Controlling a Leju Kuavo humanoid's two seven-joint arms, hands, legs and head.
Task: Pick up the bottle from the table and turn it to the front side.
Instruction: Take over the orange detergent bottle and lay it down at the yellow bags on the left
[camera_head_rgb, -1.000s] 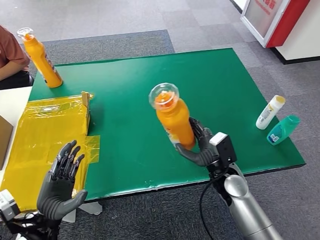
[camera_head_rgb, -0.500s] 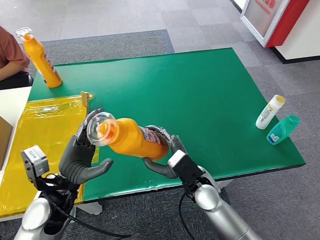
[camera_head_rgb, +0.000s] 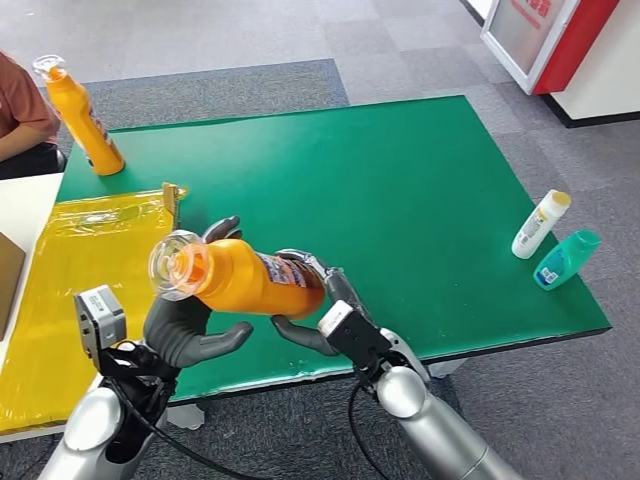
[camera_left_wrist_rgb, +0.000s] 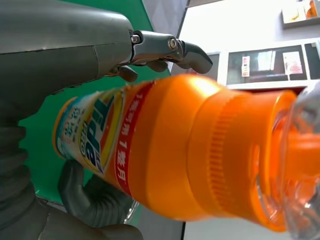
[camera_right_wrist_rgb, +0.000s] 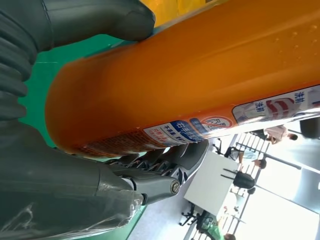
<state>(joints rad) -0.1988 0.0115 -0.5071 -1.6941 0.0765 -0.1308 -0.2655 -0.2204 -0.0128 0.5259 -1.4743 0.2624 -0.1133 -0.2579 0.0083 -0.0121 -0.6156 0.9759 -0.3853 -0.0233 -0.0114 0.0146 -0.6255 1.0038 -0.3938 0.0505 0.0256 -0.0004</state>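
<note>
Item: orange bottle, label printed in blue, red and white, clear cap at the neck; contents could not be told through the opaque body. It lay nearly on its side, lifted off the green table above the near edge, cap end toward the robot's left.

Right hand: fingers wrapped over the base end of the bottle, thumb under it, clamped on the body. In the right wrist view the fingers curled round one side of the orange body and the thumb pressed the opposite side.

Left hand: cupped beneath the neck end, thumb out below the bottle, one fingertip showing over its far side. In the left wrist view a finger reached across the shoulder of the bottle; whether this hand gripped firmly or merely cradled could not be told.

Other containers: second orange bottle, upright, far left corner of the table. White bottle with yellow cap, standing near the right edge. Teal bottle, standing just beside it. Contents not visible.

Also: yellow sheet on the table's left part.
</note>
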